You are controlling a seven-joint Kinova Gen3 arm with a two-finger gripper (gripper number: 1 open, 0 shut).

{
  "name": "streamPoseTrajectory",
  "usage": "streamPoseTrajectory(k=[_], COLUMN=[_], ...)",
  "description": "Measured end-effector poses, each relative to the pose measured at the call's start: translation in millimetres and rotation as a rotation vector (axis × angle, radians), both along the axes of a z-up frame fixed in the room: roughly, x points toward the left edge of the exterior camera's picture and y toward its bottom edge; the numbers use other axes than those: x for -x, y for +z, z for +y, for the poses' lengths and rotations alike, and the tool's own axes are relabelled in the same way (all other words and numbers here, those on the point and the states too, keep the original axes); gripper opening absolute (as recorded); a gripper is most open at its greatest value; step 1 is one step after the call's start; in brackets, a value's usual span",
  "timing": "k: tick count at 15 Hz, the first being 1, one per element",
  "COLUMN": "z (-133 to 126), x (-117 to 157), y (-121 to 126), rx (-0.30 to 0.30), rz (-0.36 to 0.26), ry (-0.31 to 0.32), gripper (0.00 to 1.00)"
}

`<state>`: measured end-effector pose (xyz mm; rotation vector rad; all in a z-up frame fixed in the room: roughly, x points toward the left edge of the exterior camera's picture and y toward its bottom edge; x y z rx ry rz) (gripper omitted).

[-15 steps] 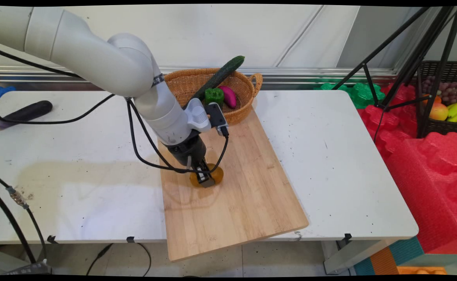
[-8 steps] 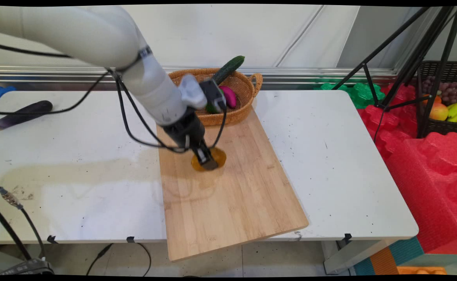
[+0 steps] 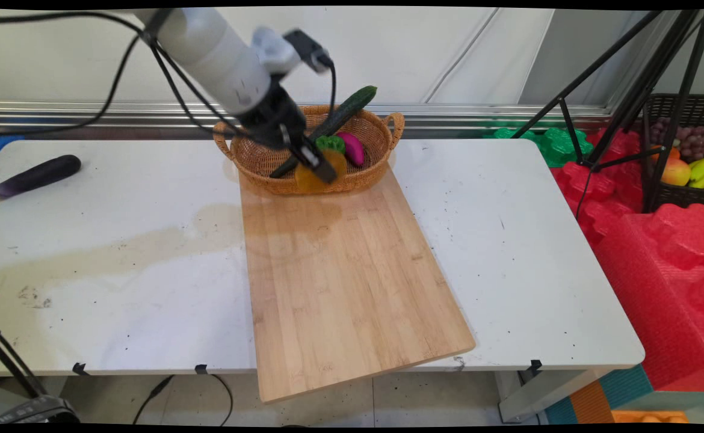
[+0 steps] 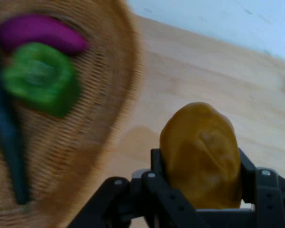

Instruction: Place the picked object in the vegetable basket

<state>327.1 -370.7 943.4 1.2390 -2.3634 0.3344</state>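
White desk [image 3: 117, 252] with cutting board [image 3: 346, 282]; wicker basket [image 3: 256, 159] holds cucumber [image 3: 352, 103], green pepper [image 3: 330, 143], purple eggplant [image 3: 352, 148]. My jaws, raised at its near rim, grip a potato [image 4: 202, 152].

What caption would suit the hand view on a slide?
Black pincer shut on a yellow-brown potato, beside a wicker basket with green pepper.

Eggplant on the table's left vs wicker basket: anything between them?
Nothing in main view: the eggplant and the wicker basket are separated by bare white table. The end effector, gripping a yellow-brown potato-like piece, hangs at the basket's near rim.
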Motion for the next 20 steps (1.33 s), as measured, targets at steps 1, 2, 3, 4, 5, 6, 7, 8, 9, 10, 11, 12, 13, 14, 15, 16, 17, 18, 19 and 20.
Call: streamPoseTrajectory(k=[1,2,3,4,5,6,7,8,9,10,11,12,13,14,15,16,17,18,19,20], z=[-10,-17,-25,-30,-39,-48,-56,-64,-76,-84,-93,-98,-106,-111,-118,-127,-133,-138,-141,-145], x=[-12,-21,-31,-37,-47,-56,-63,-69,-76,-82,-86,-89,-93,-96,-100,-106,-109,-112,-114,-117], y=[7,11,14,15,18,17,15,12,7,2,-5,-9,-16,-20,-27,-36,-43,-50,-54,-61], rx=[0.023,0.039,0.056,0.065,0.083,0.098,0.107,0.114,0.119,0.121,0.119,0.118,0.114,0.112,0.107,0.100,0.094,0.086,0.080,0.073], rz=[0.001,-0.001,-0.006,-0.009,-0.018,-0.031,-0.043,-0.054,-0.066,-0.075,-0.083,-0.088,-0.095,-0.100,-0.107,-0.115,-0.120,-0.124,-0.127,-0.129], ry=[0.048,0.086,0.125,0.149,0.188,0.223,0.250,0.276,0.305,0.325,0.342,0.353,0.367,0.375,0.385,0.397,0.403,0.406,0.407,0.409], gripper=[0.00,0.00,0.00,0.00,0.00,0.00,0.00,0.00,0.00,0.00,0.00,0.00,0.00,0.00,0.00,0.00,0.00,0.00,0.00,0.00])
